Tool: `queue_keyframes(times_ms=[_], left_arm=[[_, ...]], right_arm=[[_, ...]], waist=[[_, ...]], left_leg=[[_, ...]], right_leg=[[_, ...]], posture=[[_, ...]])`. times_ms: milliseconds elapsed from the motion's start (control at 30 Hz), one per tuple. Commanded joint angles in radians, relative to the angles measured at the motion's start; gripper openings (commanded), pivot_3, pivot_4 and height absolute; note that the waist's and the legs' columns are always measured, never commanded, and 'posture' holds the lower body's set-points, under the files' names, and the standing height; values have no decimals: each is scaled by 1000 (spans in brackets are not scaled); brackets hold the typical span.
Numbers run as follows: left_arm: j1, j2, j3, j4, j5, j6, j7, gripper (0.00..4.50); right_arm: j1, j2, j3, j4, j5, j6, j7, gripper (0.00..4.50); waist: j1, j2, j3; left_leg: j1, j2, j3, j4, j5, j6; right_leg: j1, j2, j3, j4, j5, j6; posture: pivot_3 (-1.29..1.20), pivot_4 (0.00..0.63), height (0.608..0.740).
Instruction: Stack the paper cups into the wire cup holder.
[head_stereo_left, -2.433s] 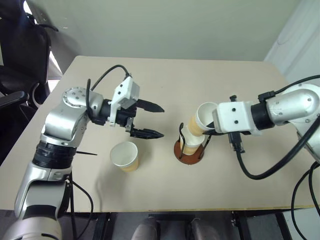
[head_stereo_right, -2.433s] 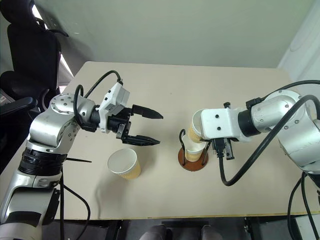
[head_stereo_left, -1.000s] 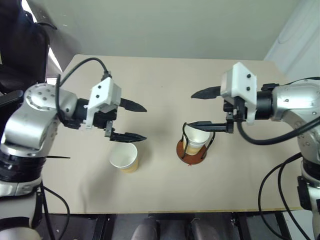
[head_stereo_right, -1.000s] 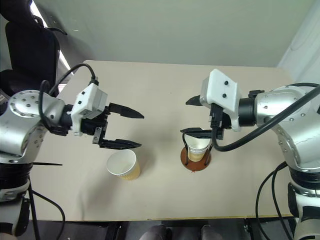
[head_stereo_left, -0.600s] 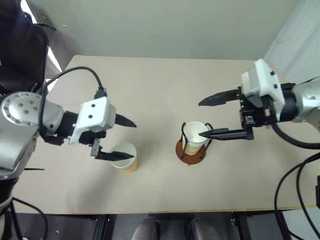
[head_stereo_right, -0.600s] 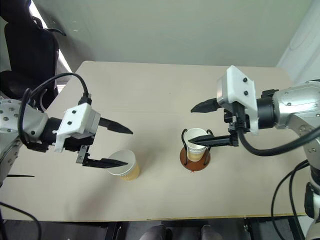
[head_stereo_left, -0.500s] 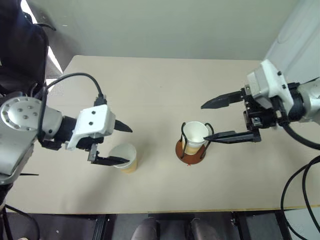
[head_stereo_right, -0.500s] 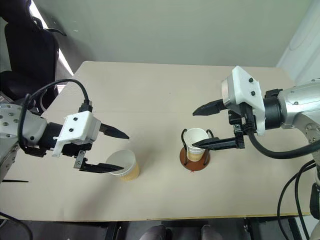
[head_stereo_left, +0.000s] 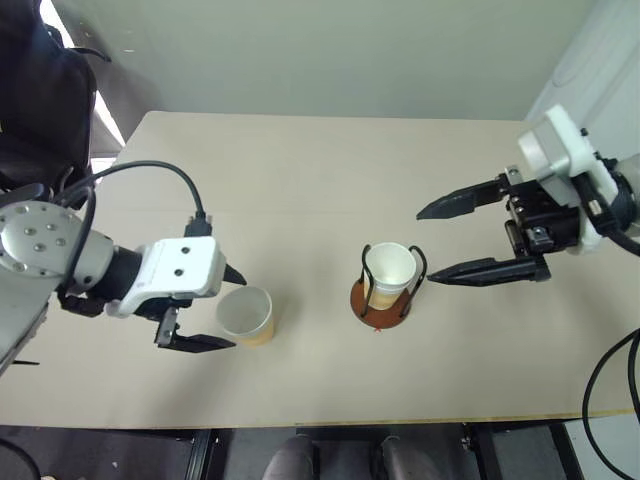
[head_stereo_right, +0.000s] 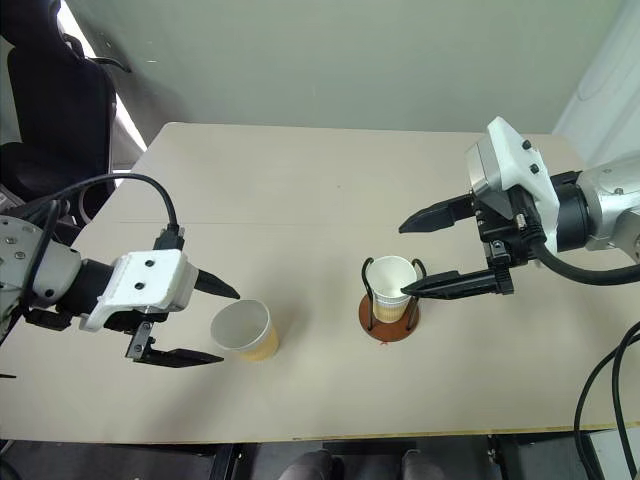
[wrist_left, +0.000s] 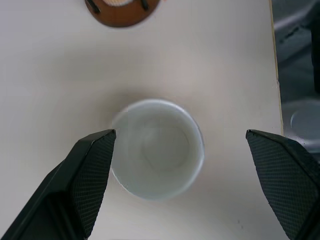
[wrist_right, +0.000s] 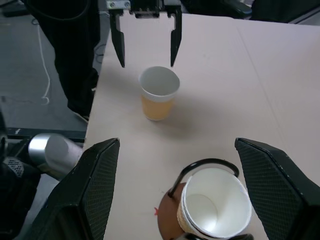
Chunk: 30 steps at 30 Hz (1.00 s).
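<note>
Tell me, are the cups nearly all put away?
Nearly. Cups already sit nested in the wire holder, and the right hand is open and empty beside it. One cup stands alone on the table; the left hand is open around it, not gripping yet. Left: grab that last cup and drop it into the stack.

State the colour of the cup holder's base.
Reddish-brown disc base, clearest in the left eye view.
</note>
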Motion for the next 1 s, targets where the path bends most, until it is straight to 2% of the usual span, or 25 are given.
queue_keyframes(times_ms=[33,367,1000], left_arm=[[26,21,30,-6,18,-29,-6,4500],[70,14,-15,-15,36,-73,-20,4500],[-62,-93,-218,88,193,-172,-18,4500]], right_arm=[[-6,-21,-23,-3,25,-10,11,3768],[13,-28,-20,-5,22,-38,8,3768],[14,-30,-8,-44,25,-25,-37,3768]], waist=[[0,0,0],[0,0,0],[-1,0,0]], left_leg=[[0,0,0,0,0,0],[0,0,0,0,-1,-1],[0,0,0,1,-1,-1]], right_leg=[[0,0,0,0,0,0],[0,0,0,2,0,-1],[-3,0,0,6,-1,-2]], posture=[[0,150,740],[0,150,740],[0,150,740]])
